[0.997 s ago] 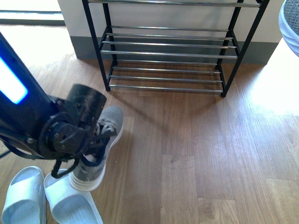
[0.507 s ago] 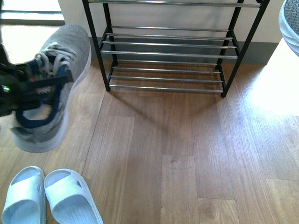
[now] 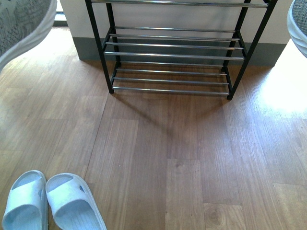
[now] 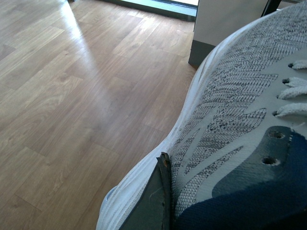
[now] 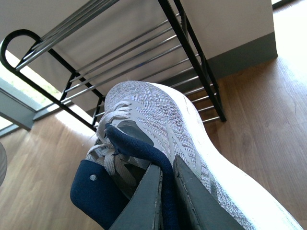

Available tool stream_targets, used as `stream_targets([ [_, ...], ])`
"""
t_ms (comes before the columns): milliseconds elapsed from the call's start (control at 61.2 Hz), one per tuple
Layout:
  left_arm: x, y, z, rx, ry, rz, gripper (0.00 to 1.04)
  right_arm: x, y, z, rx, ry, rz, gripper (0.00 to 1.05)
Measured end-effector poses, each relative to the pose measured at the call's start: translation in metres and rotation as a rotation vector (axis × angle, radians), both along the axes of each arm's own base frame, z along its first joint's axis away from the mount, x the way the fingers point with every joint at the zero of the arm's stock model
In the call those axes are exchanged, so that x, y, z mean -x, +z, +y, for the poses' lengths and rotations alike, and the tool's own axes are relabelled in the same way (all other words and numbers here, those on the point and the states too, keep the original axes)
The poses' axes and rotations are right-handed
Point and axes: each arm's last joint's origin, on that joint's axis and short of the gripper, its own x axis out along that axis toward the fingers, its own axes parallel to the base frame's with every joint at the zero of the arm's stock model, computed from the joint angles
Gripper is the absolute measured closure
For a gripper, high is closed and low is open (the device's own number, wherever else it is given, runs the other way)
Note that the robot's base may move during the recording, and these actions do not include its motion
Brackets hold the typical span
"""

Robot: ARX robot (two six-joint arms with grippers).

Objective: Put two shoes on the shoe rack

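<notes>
In the front view, one grey sneaker (image 3: 21,21) hangs high at the top left corner and another grey sneaker (image 3: 298,26) at the top right edge; neither arm shows there. The shoe rack (image 3: 172,55) stands at the back centre against the wall, its chrome bars bare. The pale blue slides (image 3: 48,203) lie side by side on the floor at the front left. My left gripper (image 4: 171,167) is shut on the side of its grey sneaker (image 4: 240,96), with one finger (image 4: 151,201) showing. My right gripper (image 5: 167,165) is shut on the navy collar of its grey sneaker (image 5: 158,110), with the rack (image 5: 120,52) behind.
Wooden floor (image 3: 182,158) spreads between the slides and the rack. A pale wall with a grey skirting board (image 3: 273,52) runs behind the rack. Sunlight falls on the floor at the right (image 3: 283,91).
The left arm has carried its grey sneaker up and to the left; the arm has left the front view and only part of the shoe shows at the top left corner.
</notes>
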Motion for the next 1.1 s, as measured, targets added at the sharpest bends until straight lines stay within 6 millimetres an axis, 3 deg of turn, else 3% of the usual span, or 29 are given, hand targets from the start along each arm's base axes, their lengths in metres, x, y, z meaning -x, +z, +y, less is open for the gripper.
stream_targets([
  [1095,0.0005,-0.0007,-0.0014,-0.002,-0.011,0.005,1.03,0.0,-0.0003,-0.0004,0.001,-0.008,0.002,1.0],
])
